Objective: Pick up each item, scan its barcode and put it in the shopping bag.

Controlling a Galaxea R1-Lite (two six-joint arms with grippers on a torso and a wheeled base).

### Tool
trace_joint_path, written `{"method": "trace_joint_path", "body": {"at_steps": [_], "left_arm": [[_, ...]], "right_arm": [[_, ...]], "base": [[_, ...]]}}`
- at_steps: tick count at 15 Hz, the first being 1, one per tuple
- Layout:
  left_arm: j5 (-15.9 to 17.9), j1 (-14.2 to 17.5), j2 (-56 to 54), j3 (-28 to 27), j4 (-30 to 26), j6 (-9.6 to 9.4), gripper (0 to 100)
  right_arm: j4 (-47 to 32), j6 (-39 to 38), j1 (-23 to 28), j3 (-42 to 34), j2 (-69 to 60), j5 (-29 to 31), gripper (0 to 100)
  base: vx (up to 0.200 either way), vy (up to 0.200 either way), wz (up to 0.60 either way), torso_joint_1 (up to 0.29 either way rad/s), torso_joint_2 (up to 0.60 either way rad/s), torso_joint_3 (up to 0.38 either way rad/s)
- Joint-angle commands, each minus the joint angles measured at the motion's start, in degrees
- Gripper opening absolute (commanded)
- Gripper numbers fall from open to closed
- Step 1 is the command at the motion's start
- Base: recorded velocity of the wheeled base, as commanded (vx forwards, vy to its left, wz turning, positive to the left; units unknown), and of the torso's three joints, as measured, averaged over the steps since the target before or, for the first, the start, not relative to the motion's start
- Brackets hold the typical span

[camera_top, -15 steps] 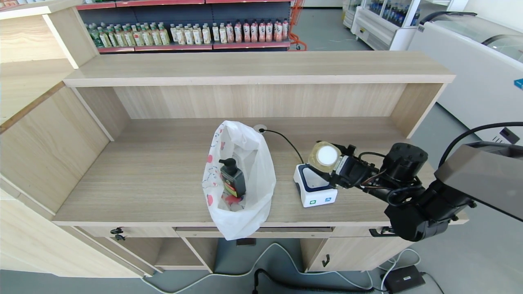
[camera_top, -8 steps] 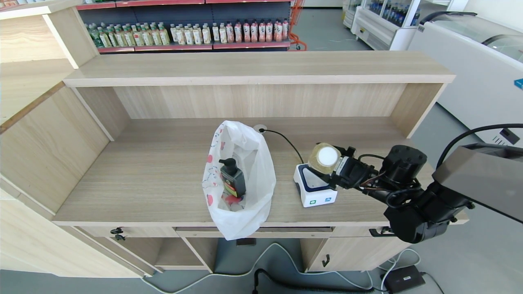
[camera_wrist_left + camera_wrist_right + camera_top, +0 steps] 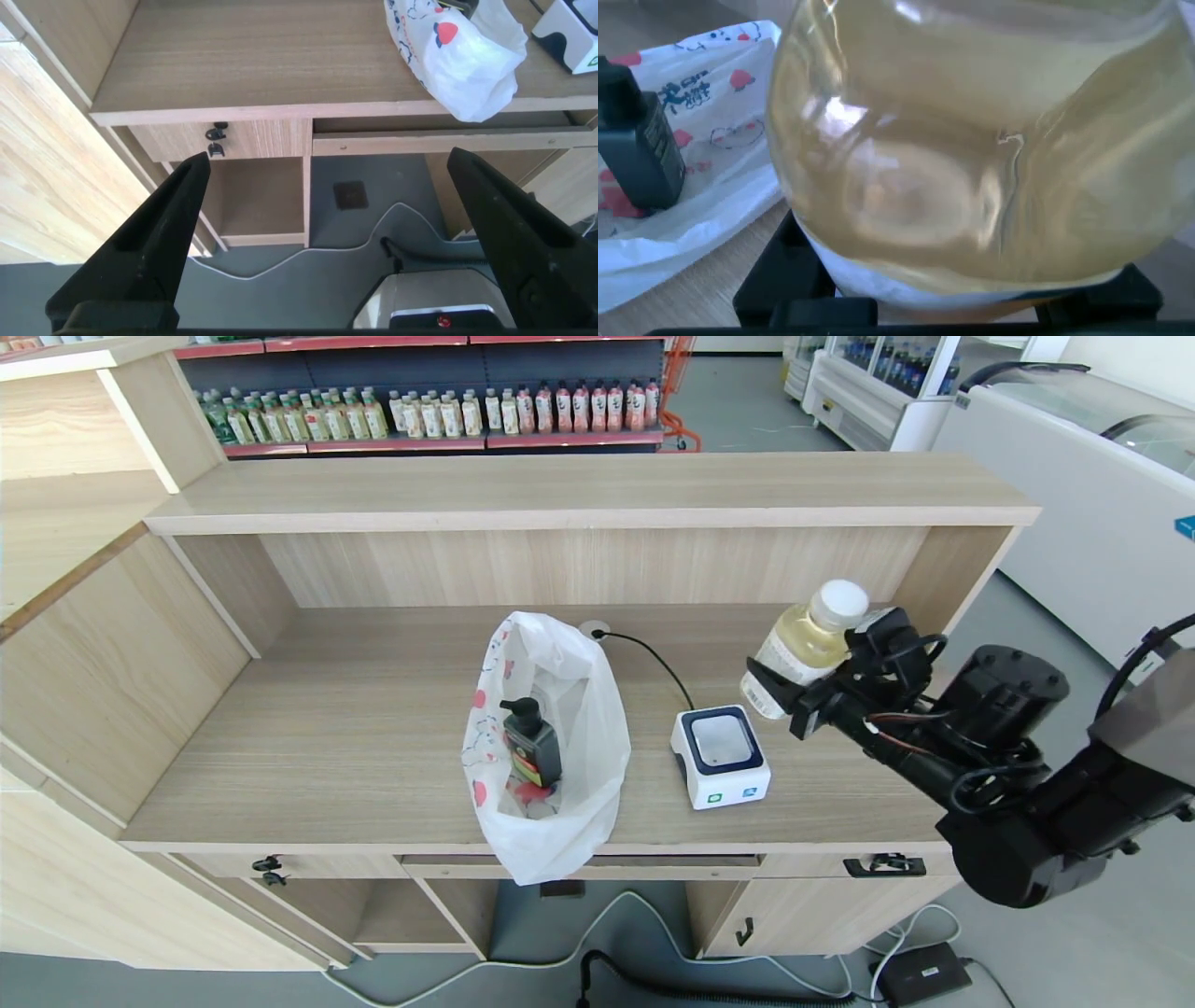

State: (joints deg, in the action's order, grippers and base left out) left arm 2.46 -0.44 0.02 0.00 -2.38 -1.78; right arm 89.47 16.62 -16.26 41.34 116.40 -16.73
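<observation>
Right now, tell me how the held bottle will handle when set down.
The bottle looks nearly full of pale liquid, so probably heavy for its size. Its smooth round body may slip in the right gripper or roll if laid sideways.

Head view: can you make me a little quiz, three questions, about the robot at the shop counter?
1. True or false: the right pincer holds a white-capped bottle.
2. What already sits in the shopping bag? A) black pump bottle B) banana C) book
3. Is the bottle touching the scanner?
Key: 1 true; 2 A; 3 no, it is held in the air, apart from it.
</observation>
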Motion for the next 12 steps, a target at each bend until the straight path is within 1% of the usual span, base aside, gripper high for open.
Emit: {"method": "trace_joint_path", "body": {"at_steps": [1,2,3,5,6,8,11,12], "left_arm": [[0.0,0.0,0.0,0.0,0.0,0.02,100],[0.1,0.0,0.0,0.0,0.0,-0.07,100],[0.1,0.0,0.0,0.0,0.0,-0.07,100],[0.1,0.0,0.0,0.0,0.0,0.02,100],[0.1,0.0,0.0,0.0,0.0,-0.07,100],[0.0,0.0,0.0,0.0,0.0,-0.07,100],[0.0,0.0,0.0,0.0,0.0,-0.07,100],[0.0,0.0,0.0,0.0,0.0,-0.07,100]], "right_arm": [[-4.9,-8.0,1.4,-7.7,-12.2,5.3,0],[-7.3,-9.9,2.6,-8.3,-14.1,6.2,0],[-9.2,-11.8,4.0,-7.7,-15.1,6.5,0],[-10.3,-13.0,6.8,-5.0,-14.8,6.4,0],[-11.7,-14.0,7.2,-3.5,-14.9,6.4,0],[-14.2,-14.7,7.1,-1.7,-15.9,6.4,0],[-14.7,-14.9,6.0,-1.6,-16.3,6.4,0],[-14.7,-15.3,5.4,-1.5,-15.8,6.4,0]], "base": [[0.000,0.000,0.00,0.000,0.00,0.000],[0.000,0.000,0.00,0.000,0.00,0.000],[0.000,0.200,0.00,0.007,0.00,-0.002],[0.000,0.200,0.00,-0.007,0.00,0.005],[0.000,0.200,0.00,0.017,0.00,0.002],[0.000,0.200,0.00,0.007,0.01,0.002],[0.000,0.200,0.00,0.001,0.00,0.005],[0.000,0.000,0.00,0.000,0.00,0.000]]}}
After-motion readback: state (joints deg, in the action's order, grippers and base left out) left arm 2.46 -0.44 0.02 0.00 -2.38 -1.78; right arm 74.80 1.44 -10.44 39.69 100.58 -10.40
